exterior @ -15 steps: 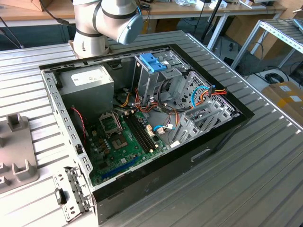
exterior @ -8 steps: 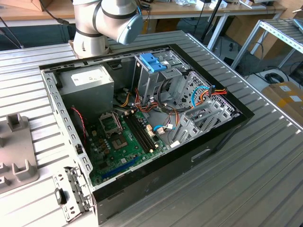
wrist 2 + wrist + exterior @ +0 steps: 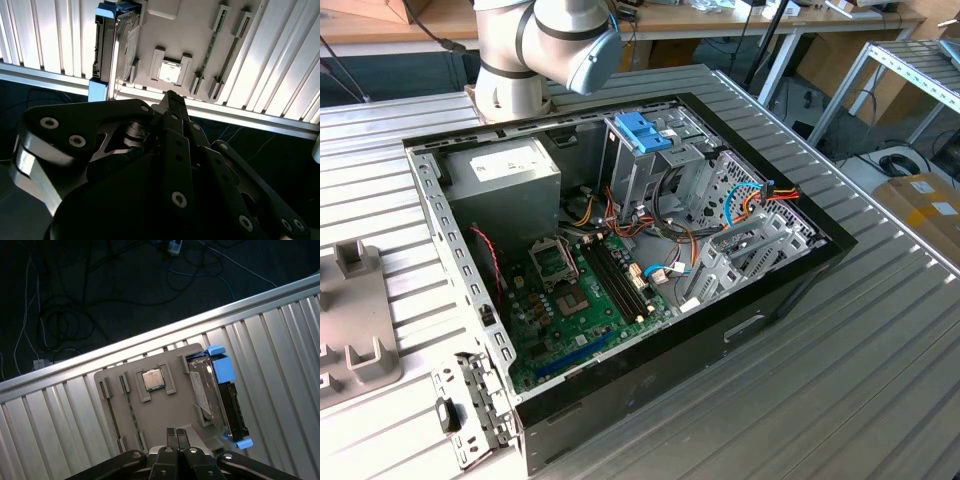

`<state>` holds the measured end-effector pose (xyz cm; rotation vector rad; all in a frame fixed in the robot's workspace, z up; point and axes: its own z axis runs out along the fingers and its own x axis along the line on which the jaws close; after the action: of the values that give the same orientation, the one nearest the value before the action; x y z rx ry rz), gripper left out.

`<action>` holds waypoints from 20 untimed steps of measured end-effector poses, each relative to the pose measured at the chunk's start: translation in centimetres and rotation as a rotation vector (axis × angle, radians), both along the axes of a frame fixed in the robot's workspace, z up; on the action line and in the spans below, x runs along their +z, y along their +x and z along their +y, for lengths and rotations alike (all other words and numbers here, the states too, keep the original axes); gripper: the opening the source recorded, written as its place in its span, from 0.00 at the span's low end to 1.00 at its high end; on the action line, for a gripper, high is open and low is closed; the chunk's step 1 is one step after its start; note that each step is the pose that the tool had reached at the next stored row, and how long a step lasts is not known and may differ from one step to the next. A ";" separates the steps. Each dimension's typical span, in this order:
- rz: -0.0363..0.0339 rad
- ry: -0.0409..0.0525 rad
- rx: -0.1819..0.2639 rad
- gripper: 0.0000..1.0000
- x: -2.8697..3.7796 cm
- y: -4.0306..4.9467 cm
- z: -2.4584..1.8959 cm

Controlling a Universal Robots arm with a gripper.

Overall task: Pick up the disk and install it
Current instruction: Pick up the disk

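The disk (image 3: pixel 220 400) stands on its edge in a slot of a grey holder plate (image 3: pixel 165 410); it is dark metal with a white label and light blue bracket ends. It also appears in the second wrist view, where the disk (image 3: pixel 112 45) sits at the plate's end. My gripper (image 3: pixel 176 432) hovers above the plate, off to the side of the disk and not touching it. Its black fingers are shut together with nothing between them, as the gripper (image 3: pixel 172 96) also shows in the second wrist view.
The holder plate also carries a square processor chip (image 3: pixel 153 379) and memory sticks (image 3: pixel 216 40) in slots. It lies on a ribbed metal table (image 3: pixel 280 340) near the edge. An open computer case (image 3: pixel 620 260) holds a blue caddy handle (image 3: pixel 642 130) and a power supply (image 3: pixel 505 175).
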<state>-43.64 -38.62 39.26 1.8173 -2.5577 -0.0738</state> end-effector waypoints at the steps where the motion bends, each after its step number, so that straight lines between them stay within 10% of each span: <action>1: 0.0000 0.0000 0.003 0.10 0.00 0.00 0.00; 20: 0.0000 0.0000 0.081 0.10 0.00 0.00 0.00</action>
<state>-43.64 -38.61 39.26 1.9185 -2.4803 -0.0736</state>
